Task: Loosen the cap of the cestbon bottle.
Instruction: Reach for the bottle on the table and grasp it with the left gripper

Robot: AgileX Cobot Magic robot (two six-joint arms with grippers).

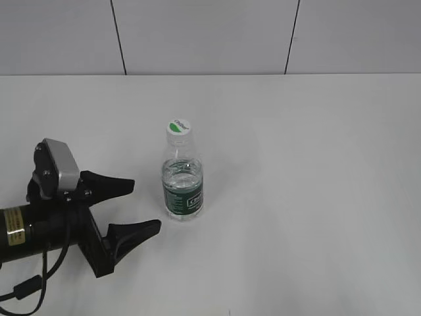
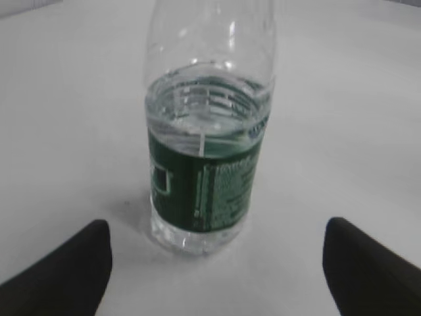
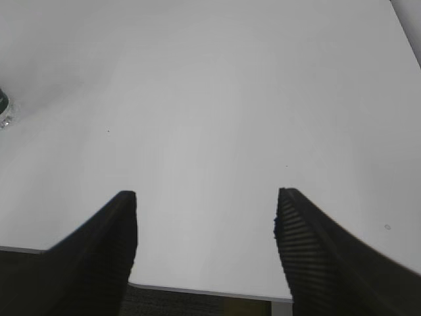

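The cestbon bottle (image 1: pixel 182 184) stands upright near the middle of the white table, clear with a dark green label band. Its white cap (image 1: pixel 177 127) with a green leaf mark is on top. My left gripper (image 1: pixel 146 205) is open, just left of the bottle at label height, a short gap away. In the left wrist view the bottle (image 2: pixel 204 158) stands close in front, between the two open fingertips (image 2: pixel 217 253); the cap is cut off at the top. My right gripper (image 3: pixel 205 210) is open and empty over the table's front edge; it does not show in the exterior view.
The white table (image 1: pixel 316 164) meets a panelled wall at the back. In the right wrist view the table's front edge (image 3: pixel 197 289) lies just below the fingers, and a sliver of the bottle's base (image 3: pixel 4 112) shows at the far left.
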